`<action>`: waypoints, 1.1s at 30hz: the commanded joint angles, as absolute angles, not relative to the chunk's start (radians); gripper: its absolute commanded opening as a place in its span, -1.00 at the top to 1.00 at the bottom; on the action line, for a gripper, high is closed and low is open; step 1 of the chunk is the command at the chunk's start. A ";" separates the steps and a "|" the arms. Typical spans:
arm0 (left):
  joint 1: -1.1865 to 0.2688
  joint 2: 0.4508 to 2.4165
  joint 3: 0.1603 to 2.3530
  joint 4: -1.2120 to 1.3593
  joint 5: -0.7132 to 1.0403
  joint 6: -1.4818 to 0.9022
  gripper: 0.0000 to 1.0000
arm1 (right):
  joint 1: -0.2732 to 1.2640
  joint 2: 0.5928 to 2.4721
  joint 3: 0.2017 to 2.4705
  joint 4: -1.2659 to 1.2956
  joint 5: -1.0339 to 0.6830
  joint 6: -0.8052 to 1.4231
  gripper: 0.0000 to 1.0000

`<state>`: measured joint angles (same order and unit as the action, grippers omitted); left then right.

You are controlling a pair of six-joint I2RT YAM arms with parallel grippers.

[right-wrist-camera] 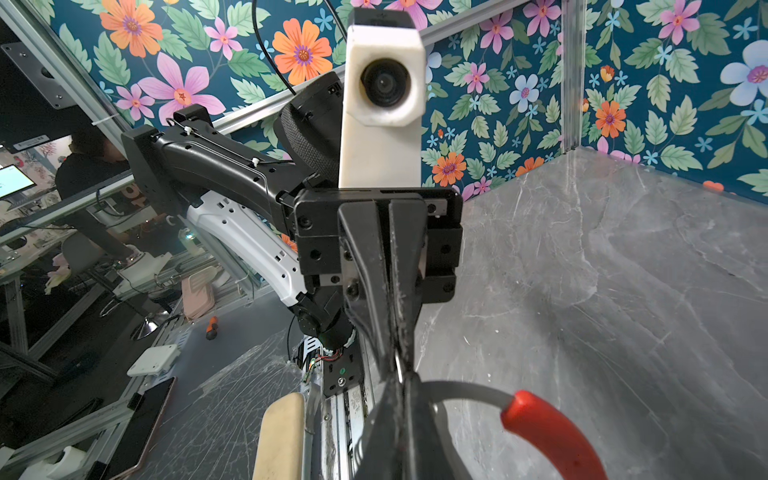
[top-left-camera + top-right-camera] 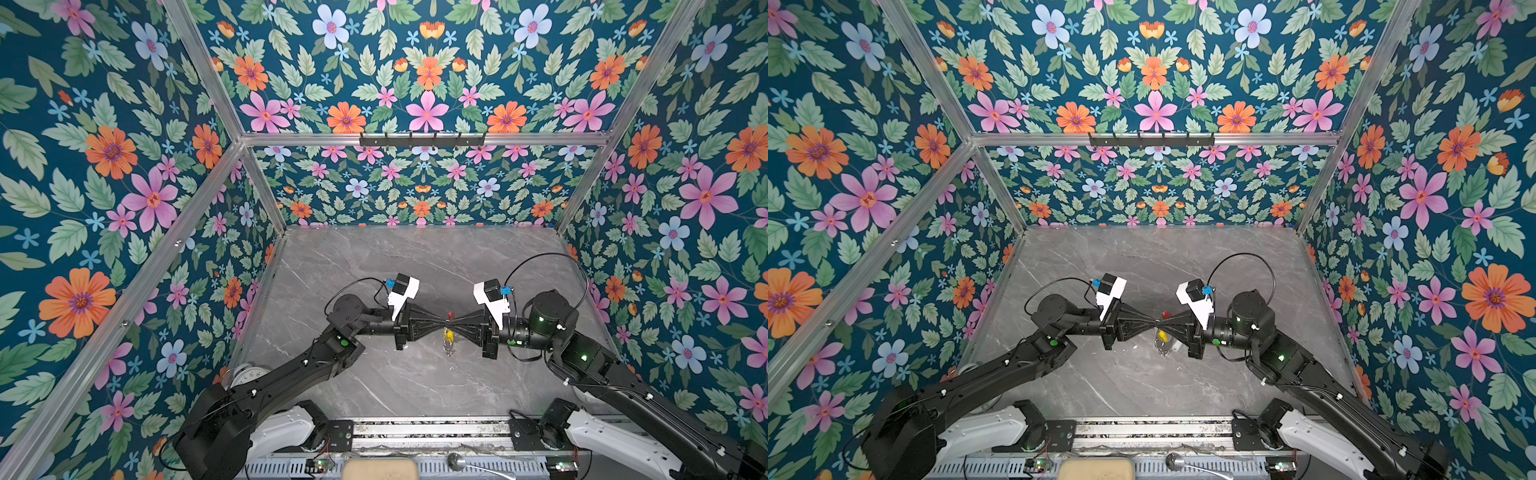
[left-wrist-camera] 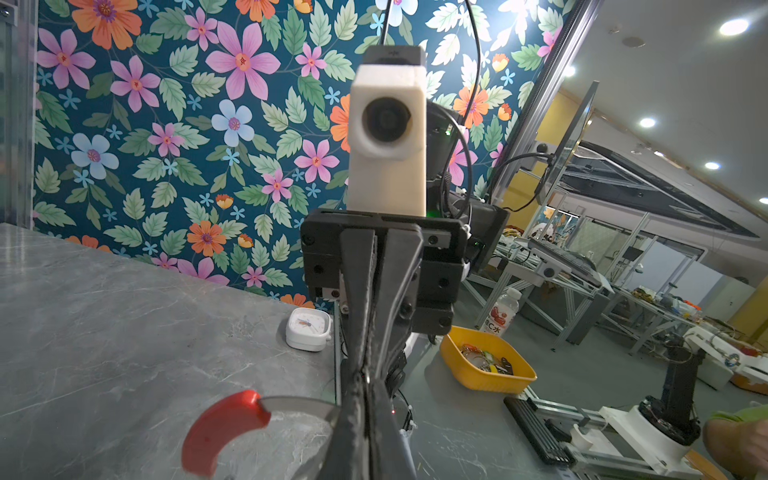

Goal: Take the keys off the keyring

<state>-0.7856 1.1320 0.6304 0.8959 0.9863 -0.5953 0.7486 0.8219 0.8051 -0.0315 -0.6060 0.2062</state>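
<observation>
1. Where the two arms meet tip to tip above the middle of the table [image 2: 395,266], we see the left end effector [image 2: 443,320] and the right end effector [image 2: 454,320] both pinched narrow, with their jaws pressed together.
2. We find the keyring [image 3: 291,405] clamped at that meeting point. In the left wrist view its grey band curves out from beside the closed fingers and ends in the red section [image 3: 220,428].
3. In the right wrist view we see the same band arc away from the right arm's fingers. We cannot tell exactly which part of the band each tip bites.
4. In both top views we make out only a red speck of the keyring, right at the touching tips and raised above the table.
5. We see the keys [image 2: 448,348] hanging just below those tips, silver metal under a yellow tag [image 2: 447,333]. We cannot tell whether they reach the table.
6. We note a white clock [image 3: 308,328] near the table's edge, well apart from the keyring.
</observation>
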 commanded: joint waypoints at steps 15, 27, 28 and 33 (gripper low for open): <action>-0.869 1.024 0.695 0.581 0.688 -0.392 1.00 | 0.751 0.635 0.651 0.176 -0.370 0.260 0.04; -0.957 0.991 0.737 0.422 0.435 -0.294 1.00 | 0.751 0.618 0.629 0.147 -0.325 0.286 0.02; -0.958 0.989 0.738 0.421 0.428 -0.291 1.00 | 0.751 0.617 0.627 0.145 -0.327 0.285 0.01; -0.968 0.979 0.737 0.417 0.430 -0.273 1.00 | 0.751 0.615 0.621 0.140 -0.318 0.288 0.01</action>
